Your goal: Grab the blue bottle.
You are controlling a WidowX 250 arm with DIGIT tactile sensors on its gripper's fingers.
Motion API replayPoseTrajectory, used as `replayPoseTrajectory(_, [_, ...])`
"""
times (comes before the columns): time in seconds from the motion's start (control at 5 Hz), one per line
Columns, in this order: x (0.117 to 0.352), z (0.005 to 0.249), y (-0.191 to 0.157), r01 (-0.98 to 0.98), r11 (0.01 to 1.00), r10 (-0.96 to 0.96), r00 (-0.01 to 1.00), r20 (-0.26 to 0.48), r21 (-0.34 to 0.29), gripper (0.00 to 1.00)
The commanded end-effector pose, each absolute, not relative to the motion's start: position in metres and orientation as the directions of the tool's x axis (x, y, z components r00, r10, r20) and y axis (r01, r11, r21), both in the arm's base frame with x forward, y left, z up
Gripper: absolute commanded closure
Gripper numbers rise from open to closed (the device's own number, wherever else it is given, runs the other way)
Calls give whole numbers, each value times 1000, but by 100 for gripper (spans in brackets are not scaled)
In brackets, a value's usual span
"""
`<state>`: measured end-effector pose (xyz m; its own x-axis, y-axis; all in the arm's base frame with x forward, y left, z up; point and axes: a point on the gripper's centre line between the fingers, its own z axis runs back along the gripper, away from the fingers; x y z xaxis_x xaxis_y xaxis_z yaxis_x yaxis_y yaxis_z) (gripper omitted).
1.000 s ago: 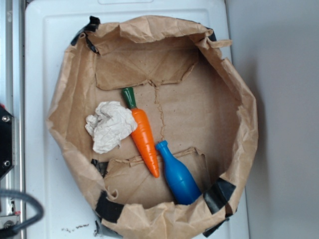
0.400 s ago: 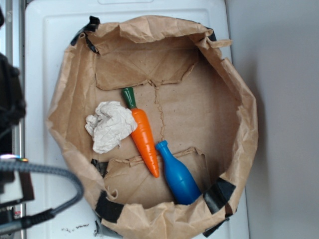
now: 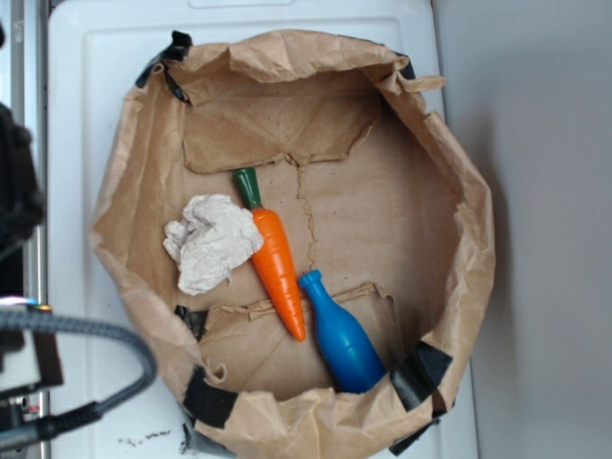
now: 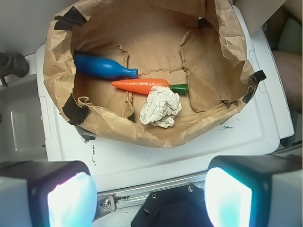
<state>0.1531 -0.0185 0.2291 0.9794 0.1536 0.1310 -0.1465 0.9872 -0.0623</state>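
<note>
Plastic, probably light, stiff and slick: the blue bottle (image 3: 339,335) lies lower right inside the paper bag (image 3: 459,191), neck touching the toy carrot (image 3: 275,256). Grip its rounded body. The pincer (image 4: 149,194) stands spread, empty.

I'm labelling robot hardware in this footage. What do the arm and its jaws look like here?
In the wrist view, the gripper shows two blocky dark fingers whose inner faces glow pale cyan-white, with a black mount with screws between them. In the exterior view, only black arm parts at the left edge and a grey braided cable show.
</note>
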Motion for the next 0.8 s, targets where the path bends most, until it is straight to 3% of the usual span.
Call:
replayPoseTrajectory(0.0, [185, 192, -20, -163, 985, 172, 960, 222, -61, 0])
replayPoseTrajectory(0.2, [197, 176, -21, -138, 989, 149, 961, 235, -60, 0])
replayPoseTrajectory(0.6, [253, 155, -11, -41, 997, 53, 979, 198, -64, 0])
